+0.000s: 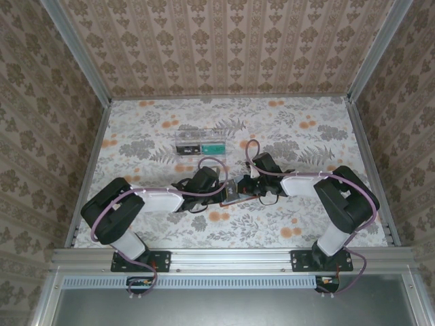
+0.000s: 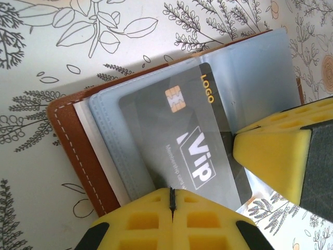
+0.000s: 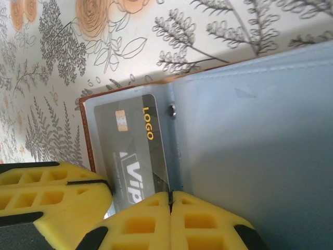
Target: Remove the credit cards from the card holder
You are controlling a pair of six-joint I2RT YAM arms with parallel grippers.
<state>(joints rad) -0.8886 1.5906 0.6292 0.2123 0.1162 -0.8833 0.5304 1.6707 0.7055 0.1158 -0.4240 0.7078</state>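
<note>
One teal card (image 1: pixel 215 147) lay in the tray (image 1: pixel 180 151), seen from above; wrist-close, left gripper (image 2: pixel 171 200) pinched the card holder, right gripper (image 3: pixel 169 200) the dark card.

The card holder (image 2: pixel 70 146) is matt stitched leather with frosted plastic sleeves (image 2: pixel 255 67), the credit card (image 2: pixel 171 135) smooth plastic

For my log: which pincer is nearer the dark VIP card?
Right. The left pincer grips the card holder at its edge; the right pincer pinches the dark VIP card at its long edge.

Credit card (image 2: pixel 177 151) in card holder (image 2: pixel 73 151) — tray (image 1: pixel 181 140) behind, holding two other cards
</note>
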